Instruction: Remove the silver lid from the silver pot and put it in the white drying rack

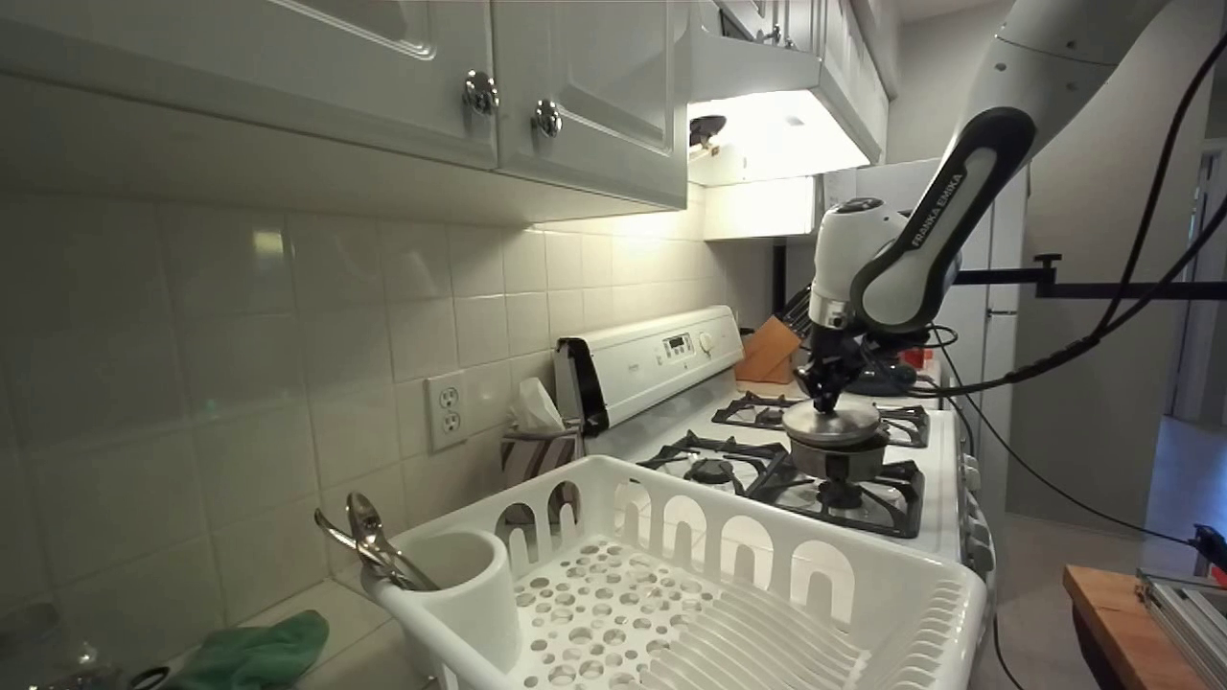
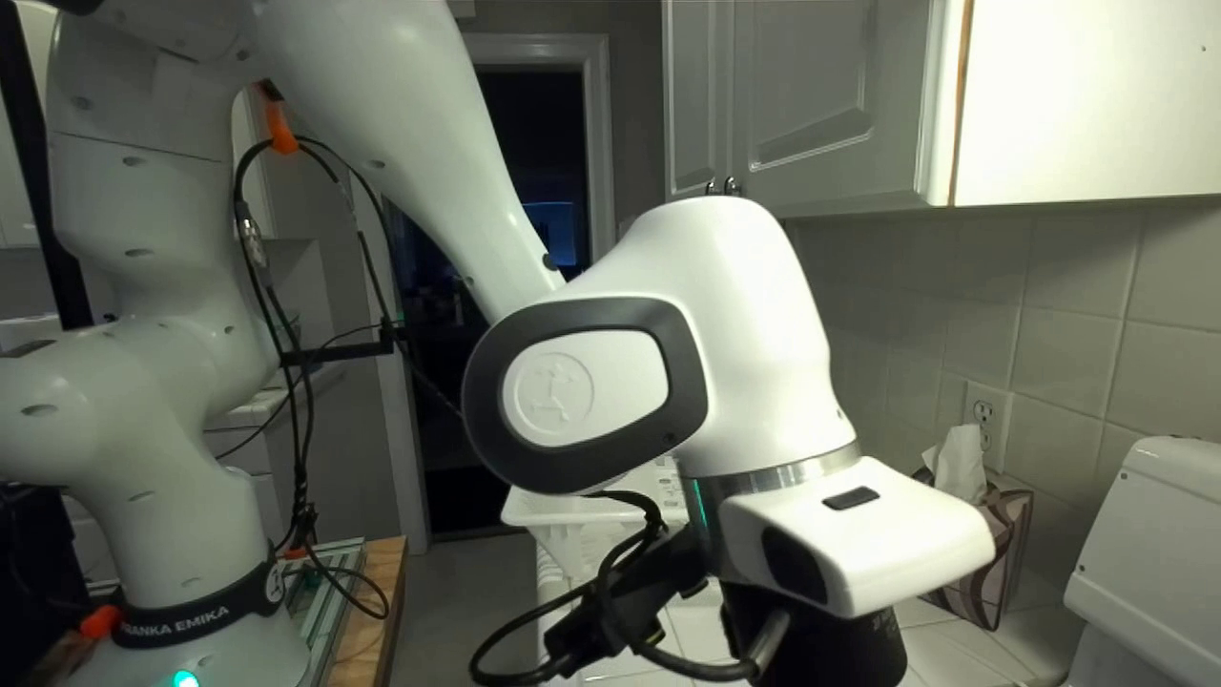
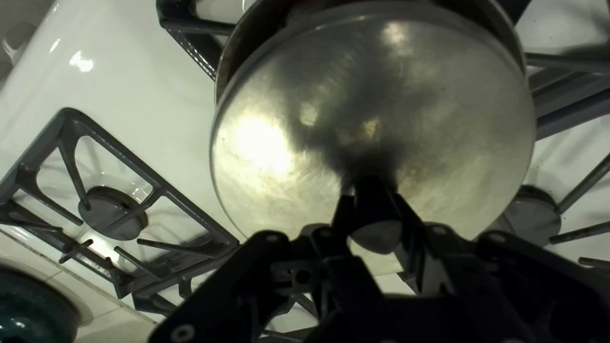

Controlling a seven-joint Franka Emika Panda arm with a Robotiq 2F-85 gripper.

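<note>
the lid point(image 3: 457, 119) is a round, shallow disc of shiny silver metal, its surface smudged and marked by a bright reflection. its knob point(image 3: 379, 236) points upward, and the gripper point(image 1: 824, 404) is clamped on this knob. the disc lies nearly level over the duller metal pot point(image 1: 810, 460) on the stove point(image 3: 143, 85), a little off-centre; whether they touch, i cannot tell.

White wall cabinets point(image 1: 594, 67) with round, shiny knobs point(image 1: 547, 118) hang above a wall point(image 1: 345, 326) of pale square tiles, set with an electrical outlet point(image 1: 447, 412). A white gas stove point(image 1: 642, 369) stands along it. Beneath the range hood point(image 1: 757, 72) a strong light point(image 1: 781, 134) brightens the tiles close by; those farther from it lie dim. In an exterior view, a grey floor point(image 2: 467, 572) leads to a dark, pale-framed doorway point(image 2: 534, 124) with a blue glow point(image 2: 555, 229) inside.
</note>
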